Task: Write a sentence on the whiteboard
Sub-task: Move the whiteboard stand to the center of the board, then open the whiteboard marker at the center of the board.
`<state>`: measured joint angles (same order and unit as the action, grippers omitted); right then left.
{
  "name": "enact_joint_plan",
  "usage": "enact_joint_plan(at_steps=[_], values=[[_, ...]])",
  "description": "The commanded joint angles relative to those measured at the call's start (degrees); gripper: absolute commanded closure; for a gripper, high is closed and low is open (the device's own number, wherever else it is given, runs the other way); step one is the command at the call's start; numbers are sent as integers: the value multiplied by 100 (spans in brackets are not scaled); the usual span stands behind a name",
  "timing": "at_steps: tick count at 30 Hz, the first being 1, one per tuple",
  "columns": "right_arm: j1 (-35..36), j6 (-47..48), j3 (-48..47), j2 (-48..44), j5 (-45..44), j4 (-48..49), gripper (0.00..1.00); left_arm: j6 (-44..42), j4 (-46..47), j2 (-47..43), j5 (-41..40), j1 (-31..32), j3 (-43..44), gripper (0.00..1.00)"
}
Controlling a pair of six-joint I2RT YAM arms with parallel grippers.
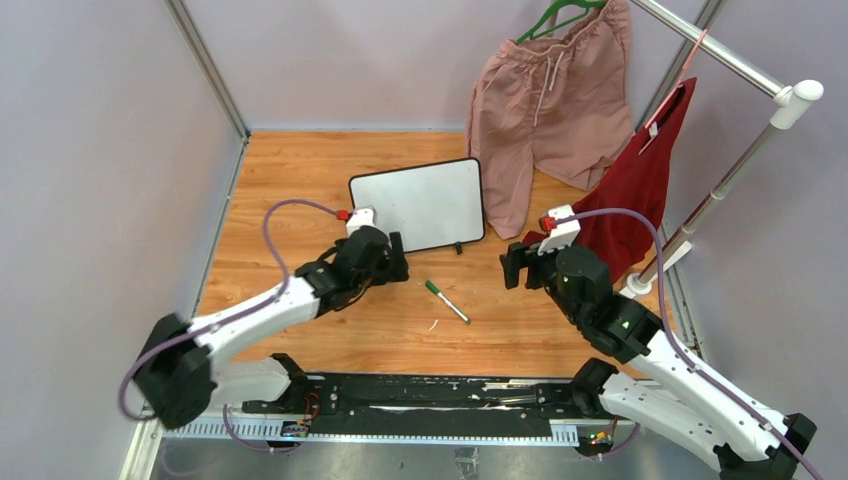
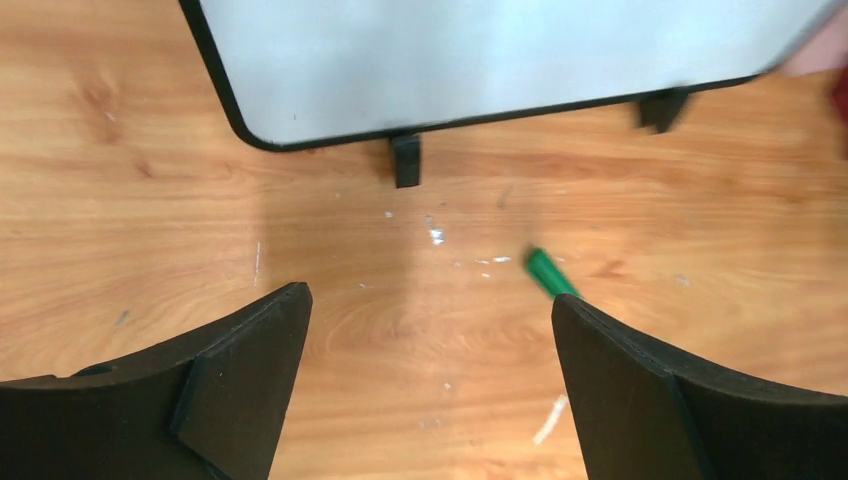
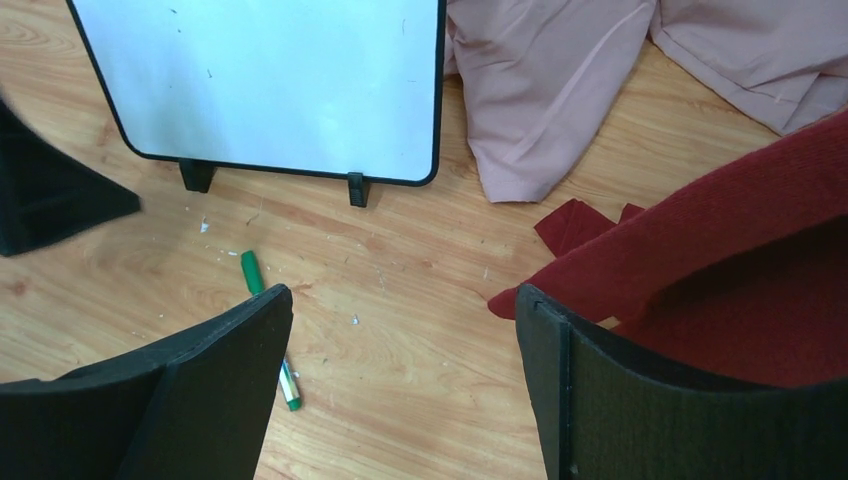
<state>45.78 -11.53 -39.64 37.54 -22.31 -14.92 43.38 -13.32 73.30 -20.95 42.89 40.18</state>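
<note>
The left gripper has its two black fingers wide apart. Nothing is between them, only bare wood. It hangs low over the table. Just past its right finger lies the thin green and white marker pen. The pen is flat on the wood and no gripper touches it. The right gripper is wide open too and holds nothing. In its own camera view, its left finger hides the middle of the pen. Its right finger is in front of the dark red cloth.

The small white board with a thin black frame and rounded corners sits on the light brown wooden table, just beyond the left gripper. It rests on little black feet. Its face looks plain white with a few tiny specks. The pen lies near the board's front edge, between the two grippers.

Just beside the board's right edge are the pale pink shorts, which hang from a green hanger. The red cloth hangs from a silver metal rail on the right.
</note>
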Motion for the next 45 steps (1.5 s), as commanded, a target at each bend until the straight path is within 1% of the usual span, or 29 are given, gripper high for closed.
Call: enact_joint_plan(at_steps=[1,4,7,10,13,15,18,20,22,24,26,32,37,45], values=[[79,-49,-25,-73,340,98,15,-821,-763,-1519,130,35,74,3],[82,-62,134,-24,707,432,15,-1526,-917,-2374,87,35,245,3],[80,-86,301,106,964,748,16,-2249,-917,-2768,-54,35,515,2],[79,-102,328,478,1250,899,16,-2776,-672,-2771,-226,35,690,3],[80,-97,177,1024,1613,888,17,-3311,-209,-2729,-73,35,657,3],[80,-53,77,1412,1791,850,17,-3498,-8,-2718,-40,35,640,3],[80,-33,9,1928,1896,808,17,-3743,24,-2752,-21,35,657,3],[80,-40,32,2221,1947,811,17,-3799,39,-2863,63,35,580,2],[80,-94,91,2470,1946,873,14,-3767,118,-3038,229,35,429,1],[82,-115,153,2732,2029,1028,8,-3699,135,-3223,389,35,363,0],[80,-149,175,2954,2071,1138,7,-3667,157,-3403,462,35,297,0],[134,-96,149,3363,2134,1274,9,-3666,231,-3843,299,35,140,0],[185,12,141,3521,2021,1295,11,-3681,234,-3857,339,35,132,0],[312,213,43,3719,1914,1304,12,-3444,283,-3851,451,35,88,0]])
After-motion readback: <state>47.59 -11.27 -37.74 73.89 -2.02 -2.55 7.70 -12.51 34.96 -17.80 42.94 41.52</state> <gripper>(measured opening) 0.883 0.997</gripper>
